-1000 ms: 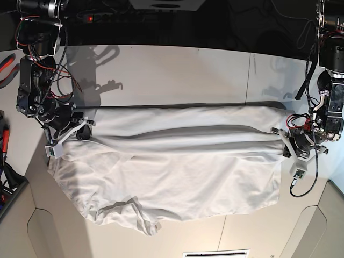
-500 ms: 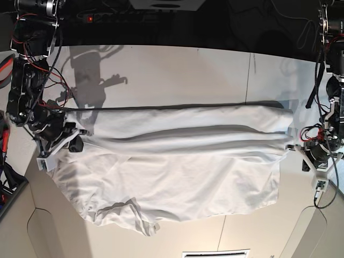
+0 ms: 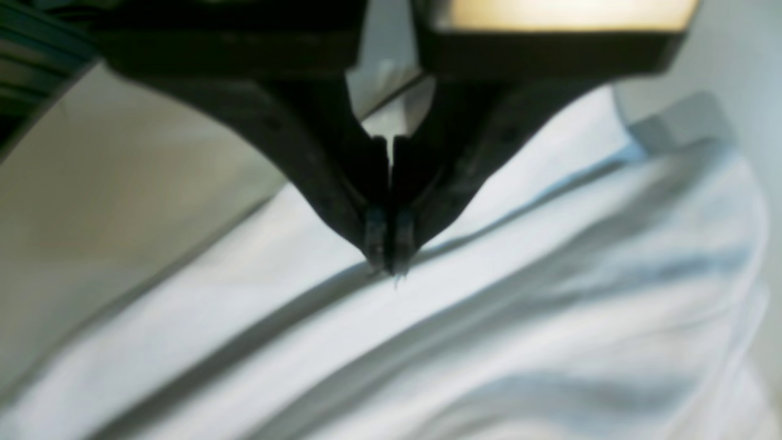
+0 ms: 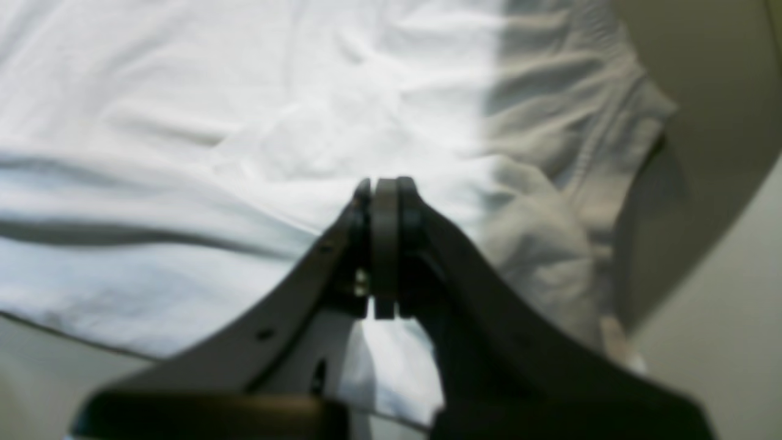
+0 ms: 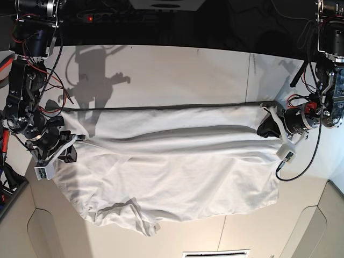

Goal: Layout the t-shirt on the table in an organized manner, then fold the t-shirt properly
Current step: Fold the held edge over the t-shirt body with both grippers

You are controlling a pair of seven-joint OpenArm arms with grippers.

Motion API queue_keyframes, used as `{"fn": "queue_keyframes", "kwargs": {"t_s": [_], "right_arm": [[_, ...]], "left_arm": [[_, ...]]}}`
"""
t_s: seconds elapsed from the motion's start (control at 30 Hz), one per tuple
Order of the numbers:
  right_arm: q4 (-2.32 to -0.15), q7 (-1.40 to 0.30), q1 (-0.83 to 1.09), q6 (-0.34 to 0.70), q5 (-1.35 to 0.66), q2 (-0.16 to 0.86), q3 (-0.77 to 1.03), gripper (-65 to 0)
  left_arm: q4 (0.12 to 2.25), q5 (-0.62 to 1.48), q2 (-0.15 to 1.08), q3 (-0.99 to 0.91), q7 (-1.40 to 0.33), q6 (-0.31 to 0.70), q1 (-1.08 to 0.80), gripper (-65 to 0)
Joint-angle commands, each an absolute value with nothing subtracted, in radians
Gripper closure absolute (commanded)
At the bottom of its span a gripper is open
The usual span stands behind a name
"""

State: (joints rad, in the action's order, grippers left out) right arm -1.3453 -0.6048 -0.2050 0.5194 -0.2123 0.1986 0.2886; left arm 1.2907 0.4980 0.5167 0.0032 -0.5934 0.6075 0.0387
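T-shirt (image 5: 172, 166) white, soft cotton, long ridged folds, crumpled sleeve.

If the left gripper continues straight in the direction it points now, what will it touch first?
Most likely the t-shirt. The left gripper is shut and points down at a raised fold of the white cloth; its tips seem just above it, though the blur leaves depth unclear.

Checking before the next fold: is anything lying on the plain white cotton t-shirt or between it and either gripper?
Nothing visible. The white cotton t-shirt lies on the white matte table with no object on it. The left gripper and right gripper are shut directly at its cloth.
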Motion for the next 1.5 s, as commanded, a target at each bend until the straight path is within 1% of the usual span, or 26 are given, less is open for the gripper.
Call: {"fn": "queue_keyframes", "kwargs": {"t_s": [0.0,0.07,0.2,0.33,0.43,0.53,0.63,0.93,1.17,1.37,1.47], "right_arm": [[-1.341,-0.567,-0.224,0.520,-0.197,0.211,0.293,0.0],[-1.288,-0.534,-0.224,0.516,-0.133,0.211,0.293,0.0],[-1.153,-0.516,-0.224,0.448,-0.067,0.211,0.293,0.0],[-1.096,-0.544,-0.198,0.450,-0.083,0.215,0.293,0.0],[-1.141,-0.576,-0.135,0.476,-0.133,0.216,0.293,0.0],[-1.230,-0.613,-0.059,0.479,-0.180,0.216,0.293,0.0],[-1.336,-0.638,0.020,0.479,-0.184,0.216,0.293,0.0],[-1.618,-0.737,0.210,0.479,-0.234,0.216,0.294,0.0],[-1.653,-0.748,0.258,0.477,-0.207,0.216,0.295,0.0],[-1.653,-0.759,0.258,0.475,-0.206,0.216,0.295,0.0],[-1.653,-0.785,0.258,0.475,-0.206,0.216,0.295,0.0]], "left_arm": [[1.290,0.454,0.518,-0.004,-0.553,0.558,0.054,0.0],[1.249,0.389,0.493,-0.004,-0.538,0.495,0.049,0.0],[1.142,0.377,0.479,-0.004,-0.547,0.490,0.049,0.0],[1.106,0.369,0.495,-0.004,-0.610,0.488,0.042,0.0],[1.107,0.378,0.531,-0.005,-0.638,0.455,0.015,0.0],[1.107,0.378,0.572,-0.006,-0.636,0.453,-0.023,0.0],[1.108,0.378,0.597,-0.006,-0.636,0.453,-0.059,0.0],[1.128,0.430,0.601,-0.016,-0.708,0.456,-0.180,0.0],[1.198,0.430,0.592,-0.107,-0.708,0.457,-0.327,0.0],[1.237,0.437,0.576,-0.183,-0.735,0.458,-0.406,0.0],[1.246,0.458,0.576,-0.205,-0.735,0.482,-0.437,0.0]]}}
